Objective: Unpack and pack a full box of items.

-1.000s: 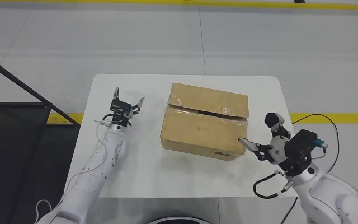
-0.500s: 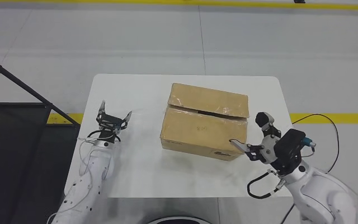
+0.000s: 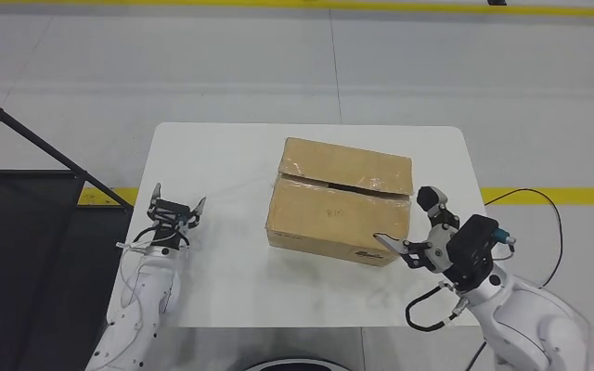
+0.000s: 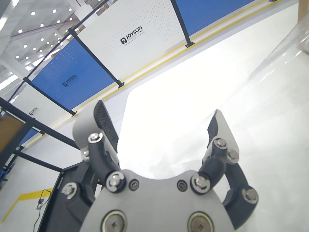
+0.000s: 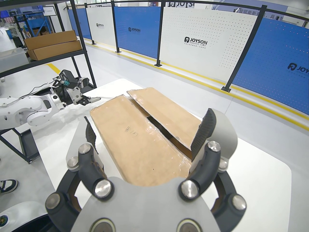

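Both sets of jaws gape wide, empty. Right gripper (image 3: pixel 403 219) sits just beside the box (image 3: pixel 339 199); left gripper (image 3: pixel 176 199) hovers over the table (image 3: pixel 232 278) edge.

The box (image 3: pixel 339 199) blocks mid-table; tabletop (image 3: pixel 232 278) spreads wide either side.

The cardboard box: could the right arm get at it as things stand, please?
Probably yes: the right gripper is open and right at the box's near end, facing it, with nothing between them.
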{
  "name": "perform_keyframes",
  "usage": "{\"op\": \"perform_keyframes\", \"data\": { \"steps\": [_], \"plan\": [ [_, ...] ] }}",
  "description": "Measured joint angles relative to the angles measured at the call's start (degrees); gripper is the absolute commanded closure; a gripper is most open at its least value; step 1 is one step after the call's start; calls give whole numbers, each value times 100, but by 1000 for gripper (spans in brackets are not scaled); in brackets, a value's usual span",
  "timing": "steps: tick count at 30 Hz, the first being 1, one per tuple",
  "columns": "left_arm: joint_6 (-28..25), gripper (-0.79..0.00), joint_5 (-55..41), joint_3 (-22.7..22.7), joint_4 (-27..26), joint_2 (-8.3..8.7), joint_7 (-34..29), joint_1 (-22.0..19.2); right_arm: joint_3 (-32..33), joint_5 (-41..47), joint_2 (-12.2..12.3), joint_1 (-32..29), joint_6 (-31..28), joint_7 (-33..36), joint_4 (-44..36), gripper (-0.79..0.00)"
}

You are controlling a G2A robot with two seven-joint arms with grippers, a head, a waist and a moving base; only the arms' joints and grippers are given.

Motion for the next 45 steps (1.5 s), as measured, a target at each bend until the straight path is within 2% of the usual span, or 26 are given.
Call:
{"op": "perform_keyframes", "data": {
  "steps": [12,17,23,28,33,37,41,45],
  "plan": [
    [-11,-785,-307,-330,237,-13,17,-96,-66,-8,13,81,25,64,5,-785],
    [-637,-785,-411,-367,112,9,372,54,-96,5,18,128,52,94,7,-785],
    [-1801,-785,-391,-497,-131,92,1028,357,-137,20,24,205,60,130,49,-785],
    [-2319,-785,-137,-392,-169,123,923,246,-185,36,28,277,82,170,95,-785],
    [-2422,-785,-48,31,110,65,658,-278,-209,55,34,329,91,201,116,-785],
    [-2055,-785,104,370,396,-8,480,-677,-168,78,39,319,115,195,136,-785],
    [-1887,-785,24,521,555,-52,523,-812,-102,94,46,274,123,177,141,-785],
    [-2041,-785,-72,465,563,-37,706,-728,-78,91,52,254,126,198,128,-785]
  ]
}}
